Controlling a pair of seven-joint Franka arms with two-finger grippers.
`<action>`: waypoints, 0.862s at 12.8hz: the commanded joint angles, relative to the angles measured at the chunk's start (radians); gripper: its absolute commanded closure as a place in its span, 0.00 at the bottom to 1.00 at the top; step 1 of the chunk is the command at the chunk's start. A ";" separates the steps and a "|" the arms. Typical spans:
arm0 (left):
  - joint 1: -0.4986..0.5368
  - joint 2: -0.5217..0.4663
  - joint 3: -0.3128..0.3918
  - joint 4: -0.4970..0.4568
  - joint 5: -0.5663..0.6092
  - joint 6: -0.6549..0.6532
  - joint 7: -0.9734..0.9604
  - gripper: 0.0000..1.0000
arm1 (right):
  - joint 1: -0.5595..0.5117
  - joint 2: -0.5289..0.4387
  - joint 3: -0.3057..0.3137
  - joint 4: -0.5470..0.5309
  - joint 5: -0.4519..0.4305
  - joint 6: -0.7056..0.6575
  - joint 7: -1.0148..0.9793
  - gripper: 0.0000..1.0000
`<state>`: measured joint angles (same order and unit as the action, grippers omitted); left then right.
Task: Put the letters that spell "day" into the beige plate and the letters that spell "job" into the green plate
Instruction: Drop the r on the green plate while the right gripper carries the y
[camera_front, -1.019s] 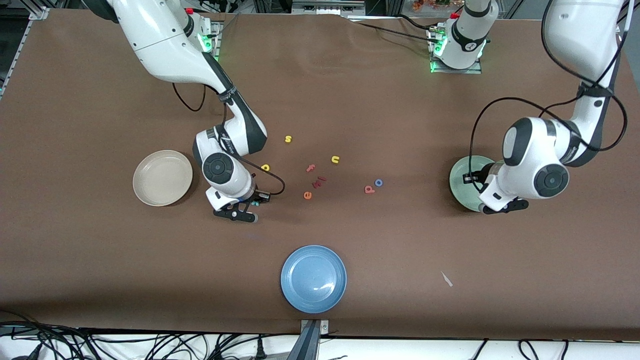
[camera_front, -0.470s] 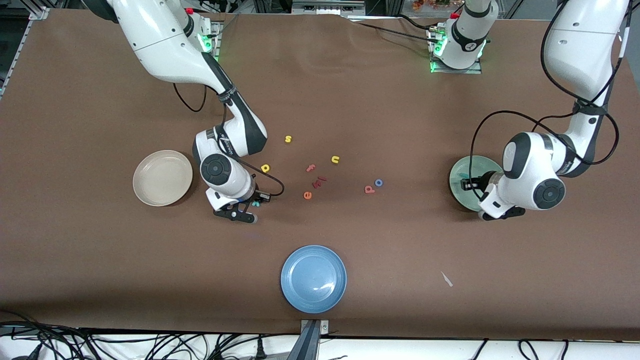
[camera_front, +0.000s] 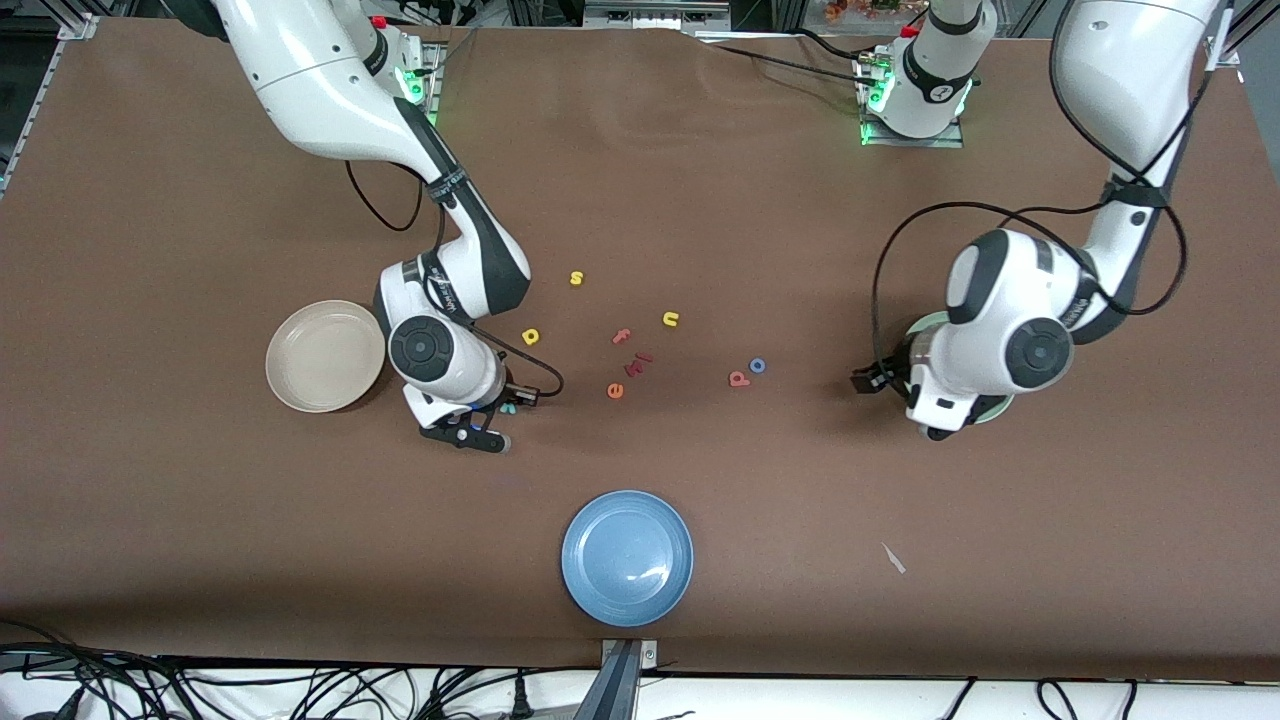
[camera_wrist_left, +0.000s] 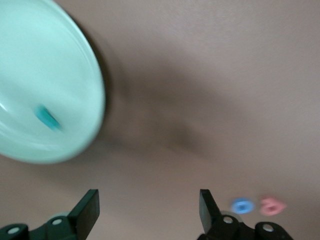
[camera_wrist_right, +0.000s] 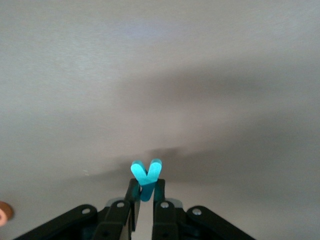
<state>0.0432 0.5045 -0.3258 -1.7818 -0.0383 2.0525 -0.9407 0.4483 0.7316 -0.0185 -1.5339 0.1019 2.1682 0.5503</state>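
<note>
My right gripper (camera_wrist_right: 146, 192) is shut on the teal "y" (camera_wrist_right: 146, 175), low over the table beside the beige plate (camera_front: 325, 355); in the front view the "y" (camera_front: 510, 407) peeks out under the wrist. The yellow round-bowled letter (camera_front: 530, 336) lies close by. My left gripper (camera_wrist_left: 148, 200) is open and holds nothing, over bare table beside the green plate (camera_wrist_left: 45, 85). The teal "j" (camera_wrist_left: 48, 117) lies in that plate. In the front view the left arm covers most of the green plate (camera_front: 992, 408). The blue "o" (camera_front: 758, 365) and the pink-red letter (camera_front: 738, 378) lie side by side on the table.
A blue plate (camera_front: 627, 557) sits near the table's front edge. Loose letters lie mid-table: yellow "s" (camera_front: 576, 278), yellow "u" (camera_front: 671, 319), pink "f" (camera_front: 622, 336), orange "e" (camera_front: 615, 390) and a dark red piece (camera_front: 640, 362). A white scrap (camera_front: 893, 558) lies toward the left arm's end.
My left gripper opened, left the teal "j" in the green plate and swung off it toward mid-table. My right gripper closed on the "y" and shifted slightly toward the beige plate.
</note>
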 joint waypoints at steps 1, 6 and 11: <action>-0.070 0.035 -0.010 -0.019 0.026 0.128 -0.347 0.12 | -0.008 -0.116 -0.046 -0.102 0.010 -0.053 -0.145 1.00; -0.195 0.089 -0.009 -0.051 0.076 0.216 -0.666 0.15 | -0.008 -0.320 -0.127 -0.368 0.010 0.030 -0.363 1.00; -0.224 0.112 -0.009 -0.093 0.162 0.325 -0.819 0.51 | -0.008 -0.417 -0.241 -0.616 0.012 0.235 -0.619 1.00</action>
<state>-0.1801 0.6169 -0.3387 -1.8676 0.0765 2.3479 -1.7019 0.4345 0.3732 -0.2316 -2.0275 0.1019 2.3089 0.0124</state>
